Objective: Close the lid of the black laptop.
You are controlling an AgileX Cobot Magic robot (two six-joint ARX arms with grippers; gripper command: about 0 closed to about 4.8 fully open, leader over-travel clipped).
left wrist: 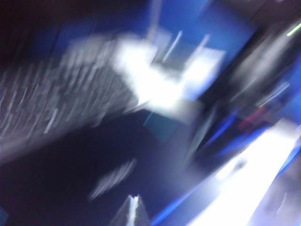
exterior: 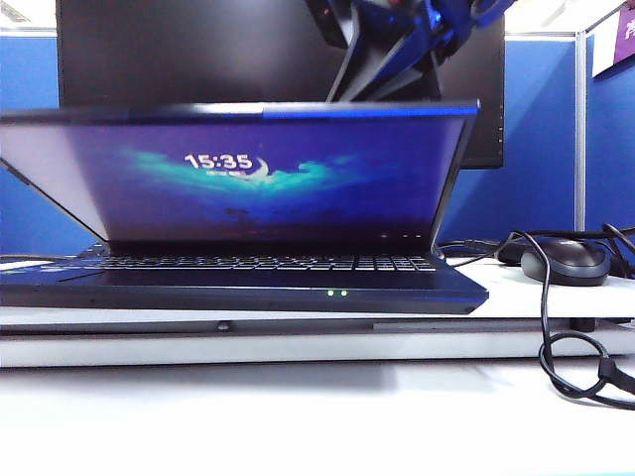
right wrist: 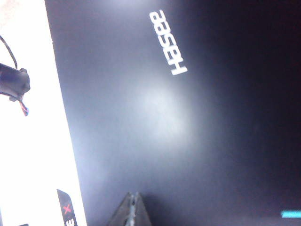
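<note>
The black laptop (exterior: 248, 283) sits on a white board facing the exterior camera. Its lid (exterior: 268, 169) leans forward over the keys, and the screen shows a blue wallpaper with the time 15:35. A blue-and-black arm (exterior: 397, 50) comes down behind the lid's top edge, where its gripper is hidden. In the right wrist view my right gripper (right wrist: 134, 195) is shut, its tips at the lid's (right wrist: 155, 117) dark outer face near the Hasee logo (right wrist: 168, 42). The left wrist view is badly blurred. My left gripper (left wrist: 134, 197) looks shut there, above a dark surface.
A large black monitor (exterior: 198, 50) stands behind the laptop. At the right lie a black mouse (exterior: 566, 260) and a looping black cable (exterior: 575, 367). A blue partition (exterior: 536, 139) closes the back. Blurred rows of keys (left wrist: 56, 103) show in the left wrist view.
</note>
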